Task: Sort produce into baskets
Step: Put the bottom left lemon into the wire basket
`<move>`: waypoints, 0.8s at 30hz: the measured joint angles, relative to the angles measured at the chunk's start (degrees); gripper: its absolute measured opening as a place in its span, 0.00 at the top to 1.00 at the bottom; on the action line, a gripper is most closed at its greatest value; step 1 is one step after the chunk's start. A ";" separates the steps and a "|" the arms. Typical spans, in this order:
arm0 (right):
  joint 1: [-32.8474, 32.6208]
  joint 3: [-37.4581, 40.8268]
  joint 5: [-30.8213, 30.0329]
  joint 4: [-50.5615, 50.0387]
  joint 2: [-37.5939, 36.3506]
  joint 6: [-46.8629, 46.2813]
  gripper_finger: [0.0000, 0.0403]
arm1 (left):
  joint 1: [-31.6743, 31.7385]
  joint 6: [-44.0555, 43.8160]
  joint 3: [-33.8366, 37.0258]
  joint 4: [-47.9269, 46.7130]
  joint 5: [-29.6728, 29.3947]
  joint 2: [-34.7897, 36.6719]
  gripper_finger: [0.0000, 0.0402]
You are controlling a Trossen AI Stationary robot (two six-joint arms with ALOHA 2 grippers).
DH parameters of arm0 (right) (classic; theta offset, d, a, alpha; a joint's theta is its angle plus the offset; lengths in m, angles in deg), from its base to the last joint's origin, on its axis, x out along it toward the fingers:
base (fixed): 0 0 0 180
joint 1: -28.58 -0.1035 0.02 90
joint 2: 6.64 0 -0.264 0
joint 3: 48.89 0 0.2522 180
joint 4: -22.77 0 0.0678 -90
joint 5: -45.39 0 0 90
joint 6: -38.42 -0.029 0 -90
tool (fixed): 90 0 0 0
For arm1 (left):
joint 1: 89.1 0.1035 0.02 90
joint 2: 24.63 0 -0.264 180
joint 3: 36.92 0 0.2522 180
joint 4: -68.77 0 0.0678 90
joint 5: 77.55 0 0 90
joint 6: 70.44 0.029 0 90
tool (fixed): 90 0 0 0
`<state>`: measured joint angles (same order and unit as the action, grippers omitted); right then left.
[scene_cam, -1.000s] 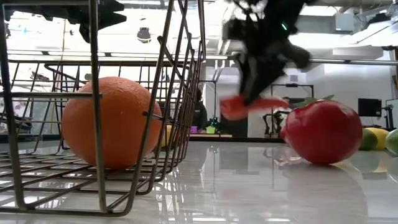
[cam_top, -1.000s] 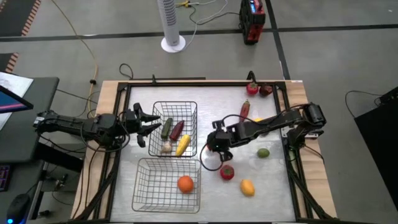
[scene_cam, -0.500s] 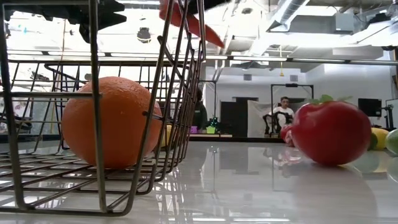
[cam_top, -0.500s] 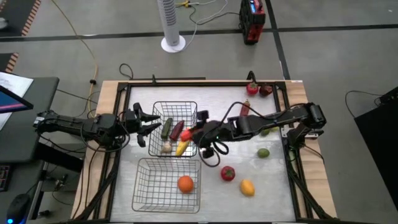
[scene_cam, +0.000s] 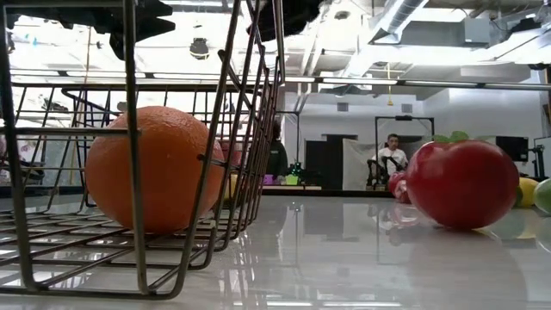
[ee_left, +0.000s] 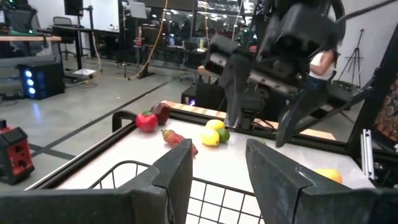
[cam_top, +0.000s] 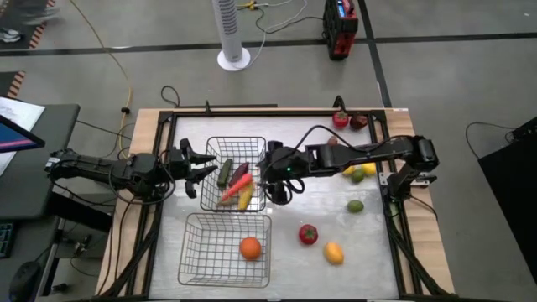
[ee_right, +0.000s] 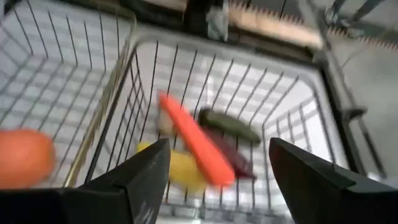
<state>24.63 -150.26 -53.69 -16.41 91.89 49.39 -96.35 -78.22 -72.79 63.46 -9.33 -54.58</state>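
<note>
The far basket (cam_top: pixel 220 149) holds a dark green piece (cam_top: pixel 225 172), a purple one (ee_right: pixel 233 158), a yellow one (ee_right: pixel 183 169) and a long orange-red piece (cam_top: pixel 235 186) lying slantwise on top of them. My right gripper (cam_top: pixel 270 174) hovers open over this basket's right rim, and in its wrist view the orange-red piece (ee_right: pixel 193 143) lies below, between the spread fingers. My left gripper (cam_top: pixel 197 168) stands open at the basket's left side. The near basket (cam_top: pixel 201 252) holds an orange (cam_top: pixel 250 247).
On the table right of the baskets lie a red tomato (cam_top: pixel 308 234), a yellow fruit (cam_top: pixel 334 252), a green lime (cam_top: pixel 356 205) and a yellow and green pair (cam_top: pixel 361 172). Red pieces (cam_top: pixel 340 119) sit at the far edge. A person (scene_cam: pixel 392 155) is in the room behind.
My right gripper has risen from beside the tomato and gone toward the table's left, carrying the orange-red piece over the far basket. There it has opened and let go. The piece now lies in the far basket on the other produce.
</note>
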 joint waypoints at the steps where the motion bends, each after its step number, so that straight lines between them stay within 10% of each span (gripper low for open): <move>1: 0.00 -0.01 -0.02 -2.20 -0.01 -1.11 0.25 | 0.00 -0.24 0.00 0.00 0.18 0.00 0.66; 8: -2.14 2.78 7.45 -21.80 -0.12 -15.61 0.25 | -0.01 -0.27 0.00 -0.27 0.57 0.01 0.66; 24: -19.41 9.50 12.45 -26.03 0.08 -37.57 0.20 | -0.02 -0.01 0.00 -0.47 0.03 0.00 0.66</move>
<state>5.22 -140.76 -41.24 -42.45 91.97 11.82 -96.37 -78.23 -72.79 62.99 -9.30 -54.58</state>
